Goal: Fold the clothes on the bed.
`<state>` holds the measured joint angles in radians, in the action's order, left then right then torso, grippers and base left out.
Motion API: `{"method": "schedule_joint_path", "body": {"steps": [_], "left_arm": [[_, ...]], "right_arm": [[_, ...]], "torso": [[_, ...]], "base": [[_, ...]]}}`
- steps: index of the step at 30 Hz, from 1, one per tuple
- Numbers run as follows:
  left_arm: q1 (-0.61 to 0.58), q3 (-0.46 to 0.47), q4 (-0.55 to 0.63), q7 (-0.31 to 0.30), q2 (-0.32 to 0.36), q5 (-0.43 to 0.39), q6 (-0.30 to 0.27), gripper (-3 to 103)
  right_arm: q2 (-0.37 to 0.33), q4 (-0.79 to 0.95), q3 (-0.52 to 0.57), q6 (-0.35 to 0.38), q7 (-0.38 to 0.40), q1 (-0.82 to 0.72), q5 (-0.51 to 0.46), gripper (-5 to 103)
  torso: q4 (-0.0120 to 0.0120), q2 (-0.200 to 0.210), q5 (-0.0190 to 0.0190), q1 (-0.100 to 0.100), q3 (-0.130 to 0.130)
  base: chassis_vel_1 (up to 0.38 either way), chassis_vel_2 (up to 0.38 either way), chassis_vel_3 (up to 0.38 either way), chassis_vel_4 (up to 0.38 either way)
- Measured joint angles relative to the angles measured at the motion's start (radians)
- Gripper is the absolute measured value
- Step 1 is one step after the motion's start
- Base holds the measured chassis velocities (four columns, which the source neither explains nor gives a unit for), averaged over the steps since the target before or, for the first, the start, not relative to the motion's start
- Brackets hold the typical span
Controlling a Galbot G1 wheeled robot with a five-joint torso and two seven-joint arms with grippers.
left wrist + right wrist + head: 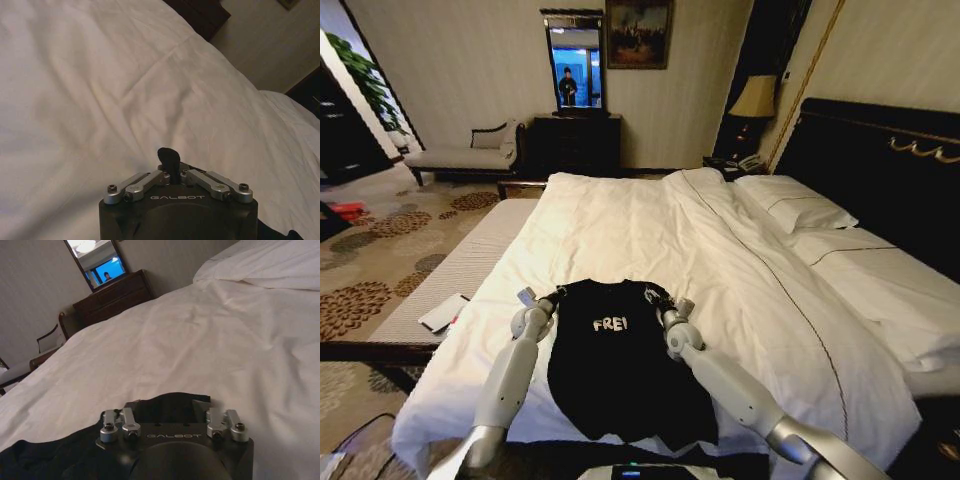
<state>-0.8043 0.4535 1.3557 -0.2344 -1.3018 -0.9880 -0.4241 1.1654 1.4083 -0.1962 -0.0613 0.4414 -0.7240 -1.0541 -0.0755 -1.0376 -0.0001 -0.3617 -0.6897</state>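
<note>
While left gripper (pixel 169 165) jaws pinch T-shirt (pixel 620 365) — right gripper's (pixel 172 410) straddle it.

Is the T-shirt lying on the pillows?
No. The T-shirt lies on the duvet near the bed's foot, far from the pillows.

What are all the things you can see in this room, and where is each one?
Black soft T-shirt with white lettering: one, flat on the bed's near end.
Big bed with white duvet: one, centre.
White pillows: two, by the dark headboard.
Dark wooden dresser: one, far wall, under a mirror.
Pale bench: one, far left.
Table lamp: one, beside the headboard.
Left gripper: shut on the shirt's left shoulder.
Right gripper: at the shirt's right shoulder, fingers spread over the cloth.
</note>
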Motion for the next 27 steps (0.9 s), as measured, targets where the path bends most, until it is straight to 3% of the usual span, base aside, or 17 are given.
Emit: {"method": "schedule_joint_path", "body": {"steps": [4, 7, 10, 13, 15, 16, 27], "left_arm": [[0.000, -0.001, 0.007, 0.000, 0.005, -0.001, 0.000, 3], [0.001, -0.001, 0.011, -0.001, 0.011, -0.002, 0.000, 3], [0.001, -0.001, 0.013, -0.001, 0.015, -0.003, 0.000, 3], [0.001, -0.001, 0.015, -0.001, 0.021, -0.003, 0.001, 3], [0.000, -0.001, 0.015, -0.001, 0.022, -0.003, 0.001, 3], [0.000, -0.001, 0.016, -0.001, 0.024, -0.003, 0.002, 3], [0.015, 0.001, 0.017, 0.007, 0.024, -0.008, 0.024, 3]], "right_arm": [[0.000, -0.012, 0.000, -0.001, -0.018, 0.003, -0.008, 49], [0.002, -0.014, -0.005, -0.003, -0.027, 0.006, -0.017, 33], [0.007, -0.015, -0.010, -0.004, -0.029, 0.008, -0.018, 27], [0.014, -0.020, -0.016, -0.005, -0.030, 0.012, -0.016, 12], [0.014, -0.020, -0.017, -0.006, -0.030, 0.012, -0.014, 12], [0.015, -0.022, -0.017, -0.008, -0.032, 0.012, -0.012, 2], [0.014, -0.020, 0.012, -0.052, -0.060, 0.024, -0.007, 0]], "torso": [[-0.0001, 0.000, 0.0001, 0.000, 0.000], [0.0000, 0.000, 0.0000, 0.000, 0.000], [-0.0001, 0.000, 0.0000, 0.000, 0.000], [0.0000, 0.000, 0.0000, 0.000, 0.000], [0.0000, 0.000, 0.0000, 0.000, 0.000], [0.0000, 0.000, 0.0001, 0.000, 0.000], [0.0000, 0.000, 0.0000, 0.000, 0.000]], "base": [[0.000, 0.000, 0.000, 0.000], [0.000, 0.000, 0.000, 0.000], [0.000, 0.000, 0.000, 0.000], [0.000, 0.000, 0.000, 0.000], [0.000, 0.000, 0.000, 0.000], [0.000, 0.000, 0.000, 0.000], [0.000, 0.000, 0.000, 0.000]]}}
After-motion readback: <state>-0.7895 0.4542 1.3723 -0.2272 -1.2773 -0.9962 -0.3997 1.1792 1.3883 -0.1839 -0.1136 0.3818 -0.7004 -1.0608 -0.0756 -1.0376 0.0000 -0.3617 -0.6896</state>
